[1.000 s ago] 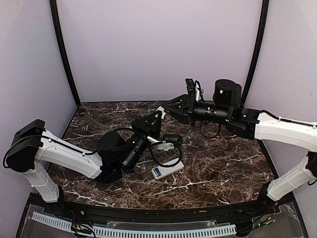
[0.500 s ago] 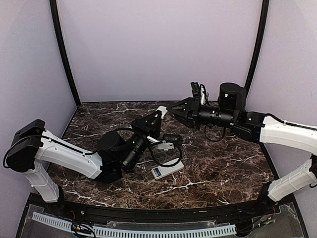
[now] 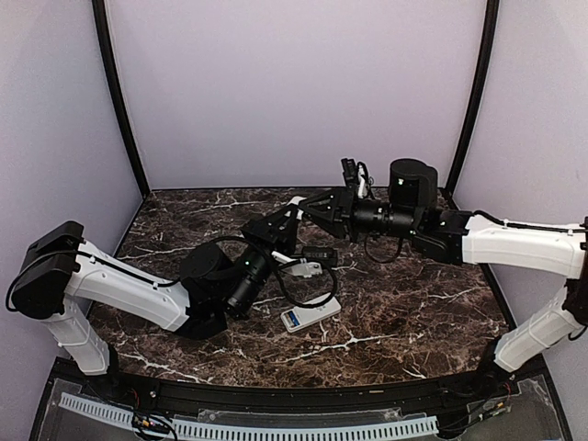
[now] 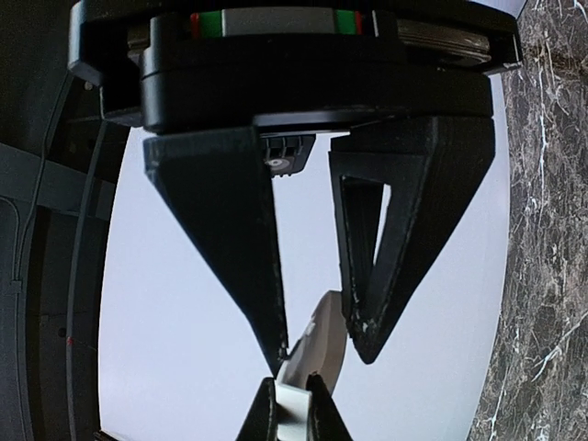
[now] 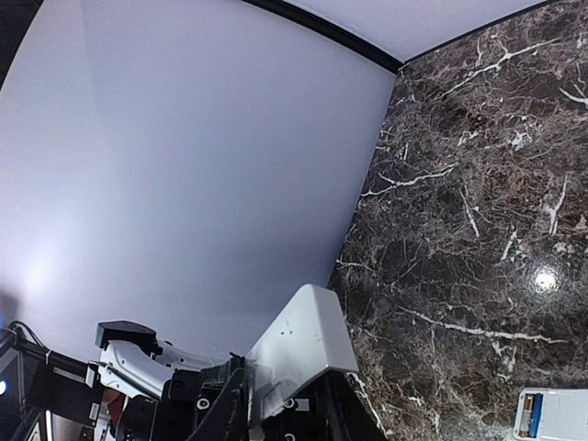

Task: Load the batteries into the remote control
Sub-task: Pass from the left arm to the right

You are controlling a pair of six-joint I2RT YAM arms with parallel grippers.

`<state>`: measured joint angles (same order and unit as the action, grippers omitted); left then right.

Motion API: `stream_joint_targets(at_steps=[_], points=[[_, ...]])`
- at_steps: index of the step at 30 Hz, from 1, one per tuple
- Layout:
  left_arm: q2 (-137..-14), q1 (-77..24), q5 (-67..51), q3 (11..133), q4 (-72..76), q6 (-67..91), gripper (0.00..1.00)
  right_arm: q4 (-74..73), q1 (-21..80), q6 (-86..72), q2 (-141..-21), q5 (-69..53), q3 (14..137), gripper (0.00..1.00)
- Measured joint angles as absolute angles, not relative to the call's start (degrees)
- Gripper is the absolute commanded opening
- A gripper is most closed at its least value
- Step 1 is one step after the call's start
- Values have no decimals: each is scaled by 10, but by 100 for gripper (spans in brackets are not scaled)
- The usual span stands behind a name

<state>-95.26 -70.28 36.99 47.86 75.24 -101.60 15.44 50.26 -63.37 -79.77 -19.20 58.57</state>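
White cover point(image 5: 303, 349) pinched aloft; black cable point(image 3: 283, 289) beside remote control point(image 3: 310, 316).

You see the left gripper point(image 3: 291, 214) and right gripper point(image 3: 306, 205) meeting tip to tip, with a small flat white plastic piece point(image 3: 297, 200) showing between them. Nearer the arm bases than both grippers, and apart from them, a slim white rectangular plastic handset point(image 3: 310, 317) lies on the dark marble table point(image 3: 413, 312).

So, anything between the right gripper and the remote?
Yes. The right gripper is closing on the white cover that the left gripper holds aloft; in the top view the left arm's cable sits between them and the remote.
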Motion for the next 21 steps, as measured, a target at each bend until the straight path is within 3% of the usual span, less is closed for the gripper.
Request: stream_joint_targets(at_steps=[7, 13, 20, 21], points=[[-952, -703, 372, 478, 754, -1013, 0, 188, 502, -651, -819, -197, 592, 19], [-953, -702, 371, 474, 755, -1014, 0, 198, 501, -661, -821, -199, 594, 0], [-953, -702, 368, 471, 756, -1016, 0, 197, 501, -674, -821, -204, 597, 0], [-953, -702, 368, 471, 756, -1016, 8, 197, 501, -674, -821, -204, 597, 0]])
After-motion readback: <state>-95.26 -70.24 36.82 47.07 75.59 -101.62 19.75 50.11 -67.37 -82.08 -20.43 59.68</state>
